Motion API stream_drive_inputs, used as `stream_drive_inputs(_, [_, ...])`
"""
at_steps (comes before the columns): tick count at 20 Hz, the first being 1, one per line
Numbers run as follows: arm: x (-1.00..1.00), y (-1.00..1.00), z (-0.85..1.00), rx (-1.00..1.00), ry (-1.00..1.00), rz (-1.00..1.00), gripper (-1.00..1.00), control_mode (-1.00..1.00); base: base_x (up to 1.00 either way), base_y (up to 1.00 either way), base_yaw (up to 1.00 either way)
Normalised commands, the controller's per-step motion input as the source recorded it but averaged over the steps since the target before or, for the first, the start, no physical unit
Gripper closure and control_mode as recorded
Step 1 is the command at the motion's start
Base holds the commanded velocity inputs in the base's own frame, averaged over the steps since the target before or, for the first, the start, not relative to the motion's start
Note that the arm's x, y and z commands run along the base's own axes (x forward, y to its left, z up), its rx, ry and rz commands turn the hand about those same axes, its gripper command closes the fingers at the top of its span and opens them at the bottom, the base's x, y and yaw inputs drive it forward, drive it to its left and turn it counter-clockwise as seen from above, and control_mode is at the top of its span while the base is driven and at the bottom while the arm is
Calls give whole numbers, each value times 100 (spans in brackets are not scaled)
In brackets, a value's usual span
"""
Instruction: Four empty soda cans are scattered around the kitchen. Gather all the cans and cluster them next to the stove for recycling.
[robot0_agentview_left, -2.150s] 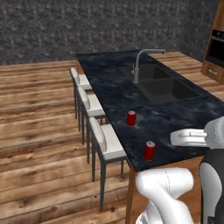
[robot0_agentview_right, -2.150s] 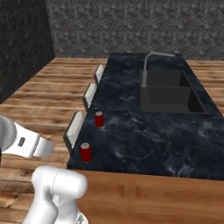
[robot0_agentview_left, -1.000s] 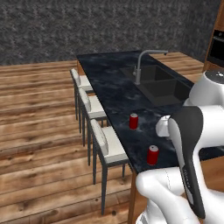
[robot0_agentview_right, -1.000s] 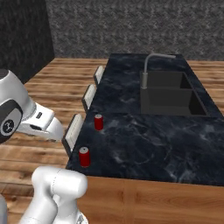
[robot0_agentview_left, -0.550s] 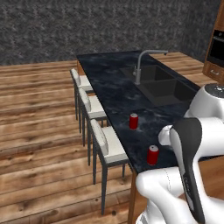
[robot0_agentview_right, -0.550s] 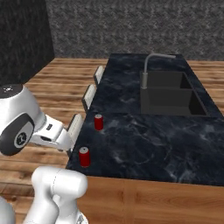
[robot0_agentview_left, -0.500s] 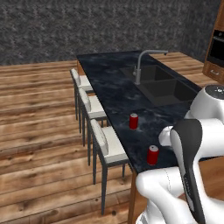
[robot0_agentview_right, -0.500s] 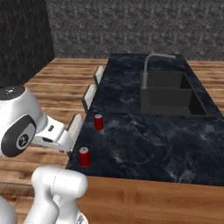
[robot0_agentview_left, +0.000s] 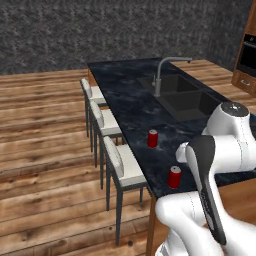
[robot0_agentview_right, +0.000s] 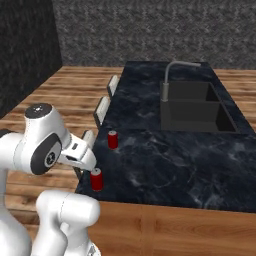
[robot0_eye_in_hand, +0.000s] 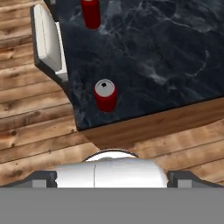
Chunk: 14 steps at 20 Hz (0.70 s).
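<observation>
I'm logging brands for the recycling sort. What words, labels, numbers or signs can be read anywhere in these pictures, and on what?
None can be read.
Near soda can: plain red side, silvery top, no print visible.
Far soda can: plain red, no label visible.
Island counter, stools, faucet: no markings.

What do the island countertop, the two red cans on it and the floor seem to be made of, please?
The dark island countertop looks like polished black marble or granite: pale veins, soft sheen. The near red cylindrical can and the far red can look like painted metal, with silvery-grey tops. The brown plank floor looks like matte wood with visible grain.
</observation>
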Motion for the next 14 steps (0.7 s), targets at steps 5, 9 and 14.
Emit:
stream_drive_inputs(5, [79, 0, -23, 1, 12, -1, -100, -100, 0, 0, 0])
stream_drive_inputs(9, [52, -5, -45, 0, 7, 0, -100, -100, 0, 0, 0])
stream_drive_inputs(14, [29, -5, -44, 3, 1, 0, -100, -100, 0, 0, 0])
